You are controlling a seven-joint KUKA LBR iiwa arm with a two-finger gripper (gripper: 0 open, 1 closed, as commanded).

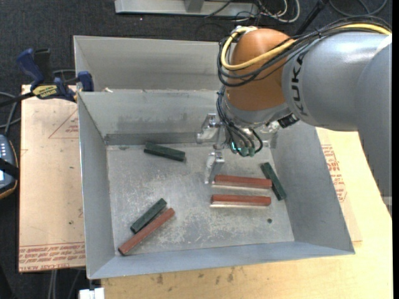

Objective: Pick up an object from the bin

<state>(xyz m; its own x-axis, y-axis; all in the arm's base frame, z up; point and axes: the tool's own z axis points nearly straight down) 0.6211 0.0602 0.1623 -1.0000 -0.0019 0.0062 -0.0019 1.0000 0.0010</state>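
Observation:
My gripper (pixel 212 170) hangs below the arm's orange cover, low over the middle of the bin floor. Its tip is at the left end of a red-brown bar (pixel 243 181) that lies crosswise; I cannot tell whether it touches the bar. A second red-brown bar (pixel 240 200) lies parallel just in front of the first. A short dark green bar (pixel 273 180) lies slanted at the right ends of these two. Nothing shows in the gripper's grasp.
Another dark green bar (pixel 164 151) lies near the back wall, to the gripper's left. At the front left, a dark green bar (pixel 148 215) and a red-brown bar (pixel 146 231) lie side by side on a slant. The arm covers the bin's back right.

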